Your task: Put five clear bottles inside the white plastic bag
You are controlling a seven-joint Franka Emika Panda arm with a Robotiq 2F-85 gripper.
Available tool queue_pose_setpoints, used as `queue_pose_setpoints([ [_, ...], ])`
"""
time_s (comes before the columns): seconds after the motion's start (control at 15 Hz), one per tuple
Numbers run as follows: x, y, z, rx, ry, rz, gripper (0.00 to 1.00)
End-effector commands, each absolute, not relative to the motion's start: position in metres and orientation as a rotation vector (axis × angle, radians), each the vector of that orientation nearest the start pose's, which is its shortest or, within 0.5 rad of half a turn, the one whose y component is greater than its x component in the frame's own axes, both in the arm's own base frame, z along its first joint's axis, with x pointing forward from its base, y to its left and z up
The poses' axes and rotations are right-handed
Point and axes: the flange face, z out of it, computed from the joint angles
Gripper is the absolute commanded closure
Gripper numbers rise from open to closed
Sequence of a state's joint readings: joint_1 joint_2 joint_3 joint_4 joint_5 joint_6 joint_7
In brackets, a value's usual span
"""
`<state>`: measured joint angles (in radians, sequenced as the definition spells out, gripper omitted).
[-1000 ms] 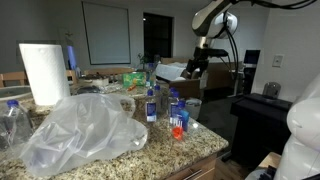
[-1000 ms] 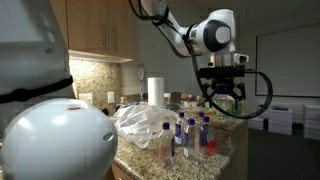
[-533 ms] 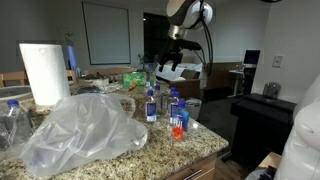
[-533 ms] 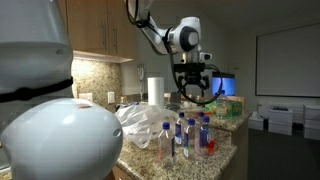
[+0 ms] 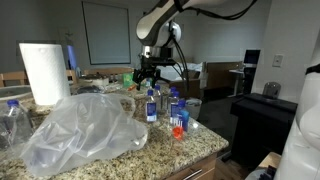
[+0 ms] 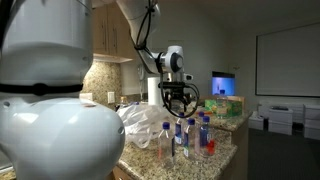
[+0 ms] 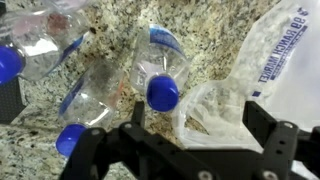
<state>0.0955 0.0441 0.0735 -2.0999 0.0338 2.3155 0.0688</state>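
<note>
Several clear bottles with blue caps stand in a cluster near the counter's corner (image 5: 150, 104) (image 6: 182, 135); one (image 5: 178, 124) has a red-orange lower part. The white plastic bag (image 5: 82, 126) lies crumpled beside them and also shows in the other exterior view (image 6: 140, 120). My gripper (image 5: 148, 72) (image 6: 175, 100) hangs above the counter just behind the bottle cluster. In the wrist view the gripper (image 7: 198, 122) is open and empty, with blue-capped bottles (image 7: 160, 80) below it to the left and crinkly film (image 7: 215, 110) between the fingers.
A tall paper-towel roll (image 5: 43, 72) stands at the back of the granite counter (image 5: 190, 148). More blue-capped bottles (image 5: 12, 118) stand at the far end by the bag. A green box (image 5: 135, 77) and clutter sit behind the gripper. Printed plastic (image 7: 285, 55) lies to the right.
The arm has swung in from off the counter's side and lowered, bringing the gripper over the counter behind the bottles. Bottles and bag have not moved.
</note>
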Motion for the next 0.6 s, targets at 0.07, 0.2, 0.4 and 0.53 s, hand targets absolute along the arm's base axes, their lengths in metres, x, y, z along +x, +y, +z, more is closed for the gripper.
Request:
queue_pose_setpoints([
  [0.07, 0.584, 0.087, 0.398, -3.181, -0.079, -0.167, 0.0],
  [0.2, 0.589, 0.087, 0.394, -3.187, -0.091, -0.125, 0.0],
  [0.4, 0.593, 0.088, 0.393, -3.176, -0.093, -0.045, 0.25],
  [0.53, 0.594, 0.087, 0.395, -3.183, -0.095, 0.016, 0.33],
])
